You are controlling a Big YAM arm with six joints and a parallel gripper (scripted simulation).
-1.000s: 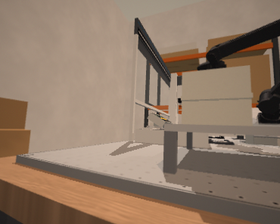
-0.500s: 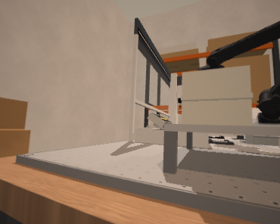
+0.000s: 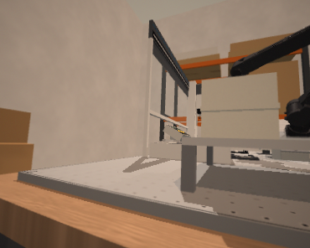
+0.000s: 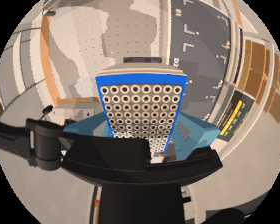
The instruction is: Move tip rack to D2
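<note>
In the wrist view a blue tip rack [image 4: 141, 108] fills the middle. Its top shows rows of pale rings on a grey field, with no gaps that I can see. My gripper [image 4: 141, 111] is shut on this rack and holds it in the air, well above the perforated deck [image 4: 118, 30]. The fingertips are hidden by the rack and the dark gripper body. No cover is on the rack. In the exterior view only the black arm links [image 3: 275, 50] show at the upper right. The gripper and the rack are out of sight there.
The shelf [image 3: 250, 142] stands on grey legs at the right, with two stacked beige blocks [image 3: 239, 106] on it. A tall frame [image 3: 166, 84] stands behind. In the wrist view a dark panel [image 4: 197, 23] lies at the upper right, and a small lit panel [image 4: 232, 115] at the right.
</note>
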